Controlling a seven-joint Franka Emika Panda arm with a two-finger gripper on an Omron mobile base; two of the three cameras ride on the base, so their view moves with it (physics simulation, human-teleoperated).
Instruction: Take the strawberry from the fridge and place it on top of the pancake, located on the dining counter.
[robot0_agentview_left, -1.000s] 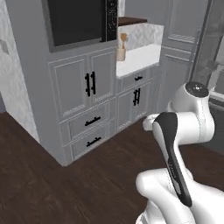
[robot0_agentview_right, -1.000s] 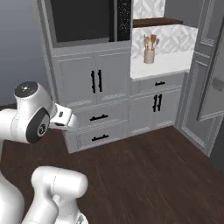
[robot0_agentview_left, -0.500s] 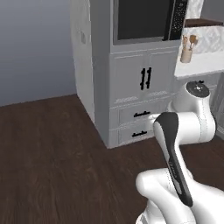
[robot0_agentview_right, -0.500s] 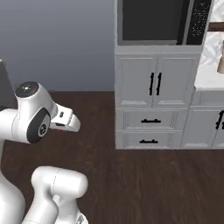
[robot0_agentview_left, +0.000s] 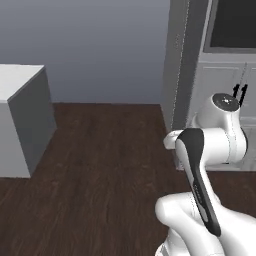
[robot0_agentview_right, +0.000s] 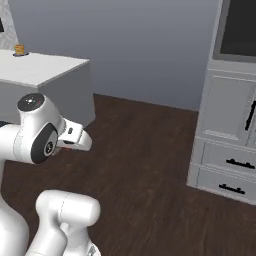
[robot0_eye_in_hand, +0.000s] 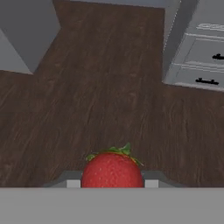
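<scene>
Between the two fingertips of the end effector (robot0_eye_in_hand: 112, 183), at the bottom of the hand view, sits the strawberry (robot0_eye_in_hand: 112, 169), red with a small green leafy cap on top. The tips are pressed against its left and right sides, so the end effector is clamped on the strawberry; its lower part is hidden behind the grey gripper body across the bottom of that view, and the fingertips (robot0_eye_in_hand: 73, 182) show just as small grey stubs.

Beyond and below the end effector lies the dark wood floor (robot0_eye_in_hand: 100, 100). Ahead and to its right stands a light grey panelled cabinet (robot0_eye_in_hand: 199, 52) with black drawer handles, cut off at the top and right edges. Ahead and to its left is a grey block (robot0_eye_in_hand: 26, 30), cropped by the frame, so what it belongs to cannot be told from the hand view.

From the right base view, the arm's wrist (robot0_agentview_right: 72, 137) points forward over the floor, but the fingers and the fruit are hidden behind it. Well off to its left is the bench (robot0_agentview_right: 42, 70) with a white top; a tiny tan object (robot0_agentview_right: 19, 49) stands on its far corner, too small to identify. From the left base view, the arm's own body covers the end effector.
</scene>
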